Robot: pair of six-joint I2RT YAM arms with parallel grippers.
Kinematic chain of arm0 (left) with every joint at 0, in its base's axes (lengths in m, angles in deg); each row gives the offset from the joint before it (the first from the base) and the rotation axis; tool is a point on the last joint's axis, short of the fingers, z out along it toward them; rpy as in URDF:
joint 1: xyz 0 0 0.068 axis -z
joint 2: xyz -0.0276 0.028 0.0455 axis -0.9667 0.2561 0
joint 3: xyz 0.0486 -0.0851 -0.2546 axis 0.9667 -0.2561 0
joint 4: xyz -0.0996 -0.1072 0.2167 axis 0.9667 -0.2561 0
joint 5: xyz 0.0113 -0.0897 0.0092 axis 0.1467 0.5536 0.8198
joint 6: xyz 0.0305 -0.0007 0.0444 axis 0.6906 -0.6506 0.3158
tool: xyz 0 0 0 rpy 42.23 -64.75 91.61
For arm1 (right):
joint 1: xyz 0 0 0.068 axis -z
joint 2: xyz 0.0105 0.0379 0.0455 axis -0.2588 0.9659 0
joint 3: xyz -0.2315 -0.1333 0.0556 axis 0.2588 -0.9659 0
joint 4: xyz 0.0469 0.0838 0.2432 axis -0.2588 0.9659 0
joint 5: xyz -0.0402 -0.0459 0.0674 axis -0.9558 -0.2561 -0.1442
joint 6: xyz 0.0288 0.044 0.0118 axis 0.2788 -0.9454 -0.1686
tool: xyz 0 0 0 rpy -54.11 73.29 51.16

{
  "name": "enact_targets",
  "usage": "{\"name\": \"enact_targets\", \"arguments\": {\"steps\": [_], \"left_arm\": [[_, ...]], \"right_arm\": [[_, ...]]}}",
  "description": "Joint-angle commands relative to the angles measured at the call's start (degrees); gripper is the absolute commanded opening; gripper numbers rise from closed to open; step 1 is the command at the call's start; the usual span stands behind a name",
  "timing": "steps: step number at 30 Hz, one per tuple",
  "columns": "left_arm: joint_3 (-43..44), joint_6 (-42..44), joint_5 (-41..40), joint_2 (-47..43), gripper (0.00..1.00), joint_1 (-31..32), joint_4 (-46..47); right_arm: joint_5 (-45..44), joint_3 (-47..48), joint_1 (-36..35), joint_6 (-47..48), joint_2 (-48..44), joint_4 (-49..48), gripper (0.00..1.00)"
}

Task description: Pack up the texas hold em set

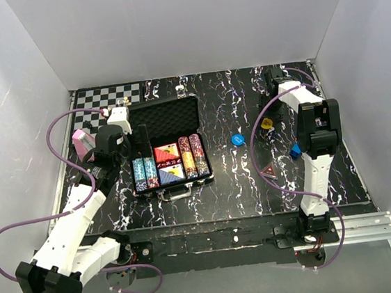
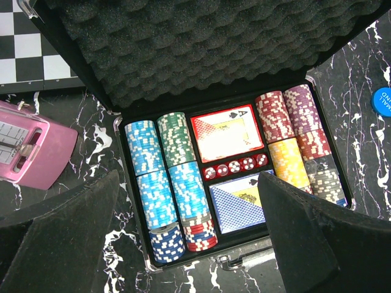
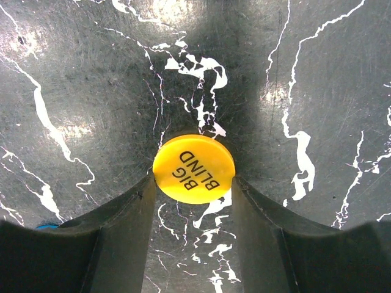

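White walls box in a black, white-veined table. Toward its left the briefcase lies open, its foam lid laid back toward the chessboard. The chip rows and two card decks sit snug in their slots (red dice in a line between the decks). Above the left side of the case the left gripper hovers with its fingers spread wide and nothing between them. Well to the right, the right gripper has its two fingers against opposite edges of the yellow Big Blind button, so I read the disc as pinched; whether it is off the table I cannot tell. A blue button lies loose between the case and that arm. The step in hand looks like gripping the yellow disc. Doing it well calls for a squeeze square across the thin rim, since a disc gripped by its edge can twist or pop out. Packing it after that calls for a straight lift before travelling and a gentle lowering into a free pocket, not a drop onto the chips. The left arm ought to be out of that path.
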Motion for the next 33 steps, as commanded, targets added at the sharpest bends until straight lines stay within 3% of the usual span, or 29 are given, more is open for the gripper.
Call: {"name": "enact_targets", "arguments": {"steps": [1, 19, 24, 33], "left_arm": [[-0.57, 0.15, 0.11, -1.5, 0.98, 0.06, 0.93], [-0.65, 0.06, 0.64, -1.93, 0.98, 0.06, 1.02], [-0.65, 0.06, 0.64, -1.93, 0.98, 0.06, 0.93], [-0.83, -0.03, 0.72, -2.55, 0.98, 0.06, 1.02]], "right_arm": [[0.41, 1.8, -0.57, 0.75, 0.03, 0.71, 0.55], [-0.38, -9.36, -2.76, -0.48, -8.93, -2.89, 0.57], [-4.6, -4.11, -2.5, 0.57, -7.71, 0.61, 0.7], [-2.32, 4.95, -0.83, 2.5, -1.39, 4.93, 0.73]]}}
